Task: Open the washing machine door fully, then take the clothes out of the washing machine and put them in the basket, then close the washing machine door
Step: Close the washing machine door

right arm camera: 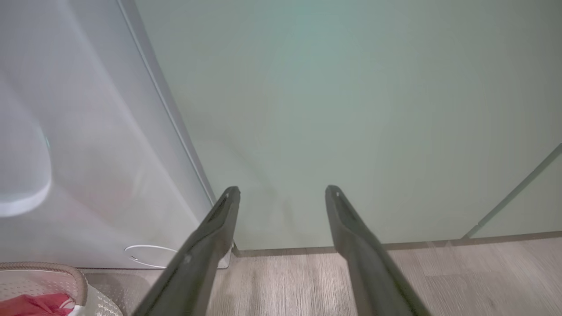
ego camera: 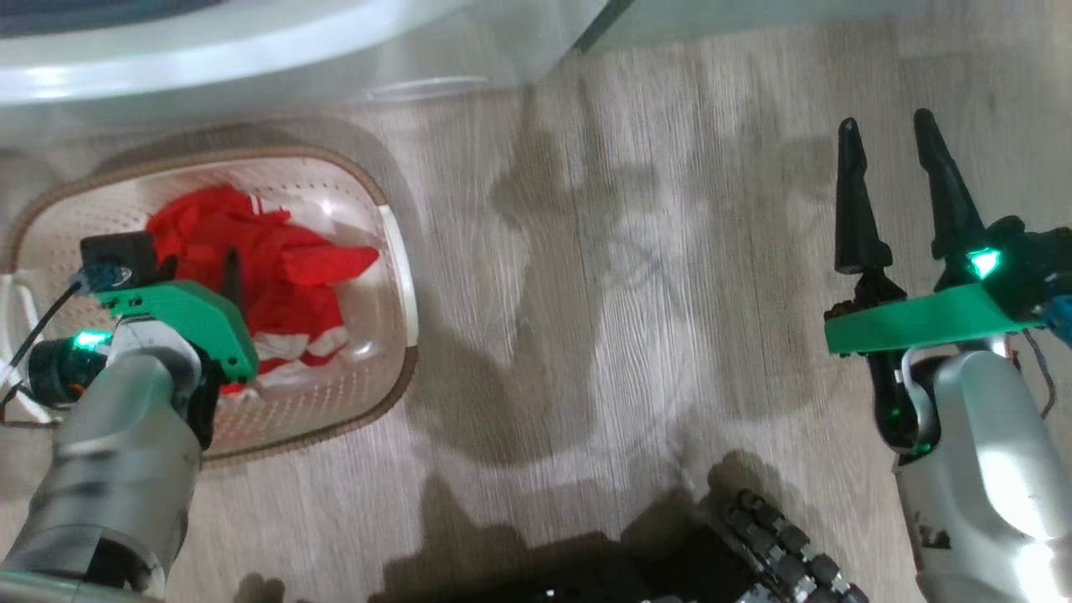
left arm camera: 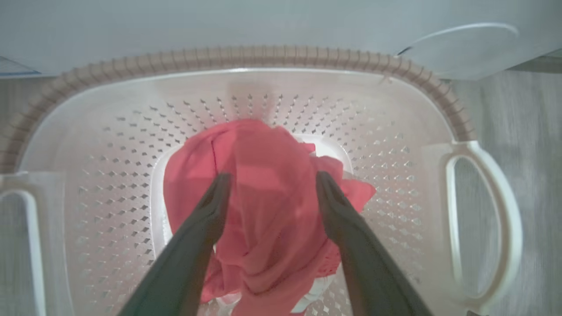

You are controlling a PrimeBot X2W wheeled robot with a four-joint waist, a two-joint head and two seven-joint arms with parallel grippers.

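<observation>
Left gripper (left arm camera: 273, 175) hanging over basket (left arm camera: 263, 57), fingers standing wide apart. Clothes (left arm camera: 268, 228) lying heaped inside basket, beneath spread fingers. Head view: basket sitting at 9 o'clock, washing machine (ego camera: 209, 50) showing at 11 o'clock, right gripper (ego camera: 885, 121) hovering at 3 o'clock, fingers spread, holding nothing.

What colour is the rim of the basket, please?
Brown, woven-looking; the rim of the basket shows best in the left wrist view.
</observation>
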